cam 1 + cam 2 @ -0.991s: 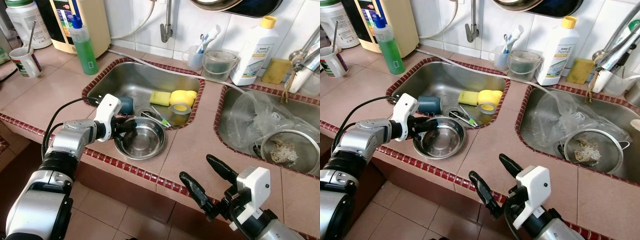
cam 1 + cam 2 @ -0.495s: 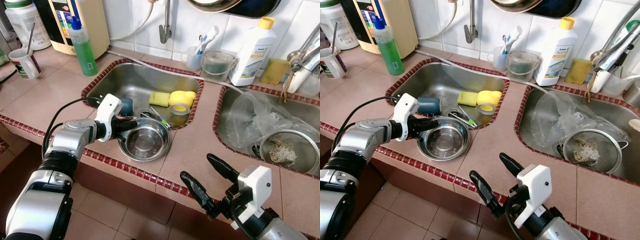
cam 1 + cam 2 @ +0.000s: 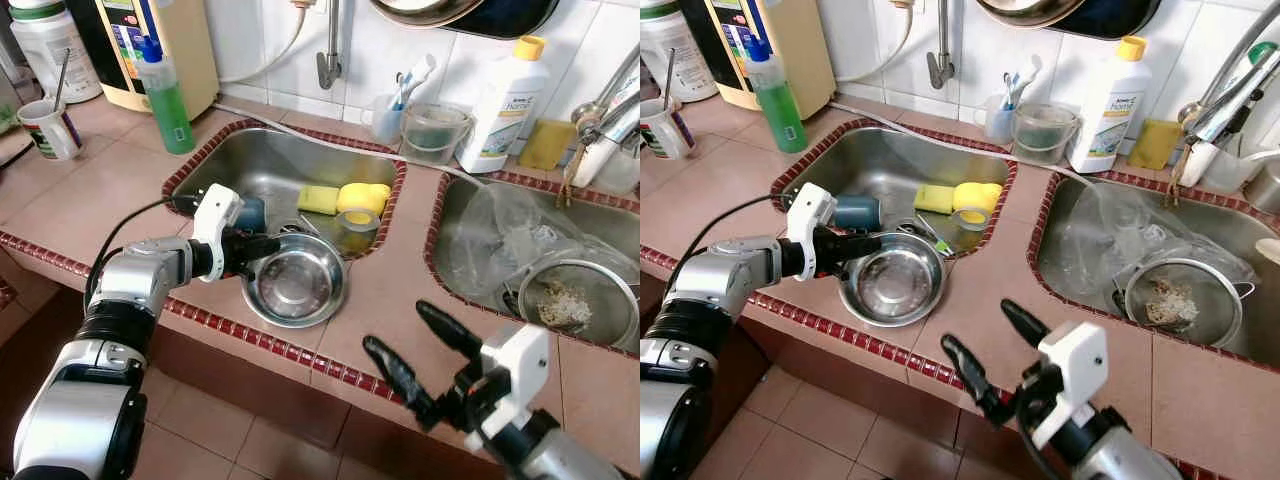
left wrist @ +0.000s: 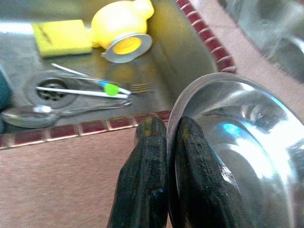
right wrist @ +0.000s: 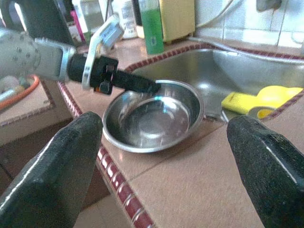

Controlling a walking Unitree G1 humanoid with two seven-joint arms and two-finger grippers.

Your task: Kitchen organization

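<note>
An empty steel bowl (image 3: 296, 288) sits on the tiled worktop (image 3: 400, 290) at the left sink's (image 3: 270, 165) front edge. The left claw (image 3: 262, 246) pinches its rim, apparently mid-relocation; next comes lifting or sliding it clear. The sink holds a sponge, a yellow plastic object and cutlery (image 4: 85, 88). The right claw (image 3: 425, 358) hovers, fingers spread wide.

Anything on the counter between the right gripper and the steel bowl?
No: between the right gripper and the steel bowl lies bare pink counter tile, seen in both eye views and the right wrist view.
</note>
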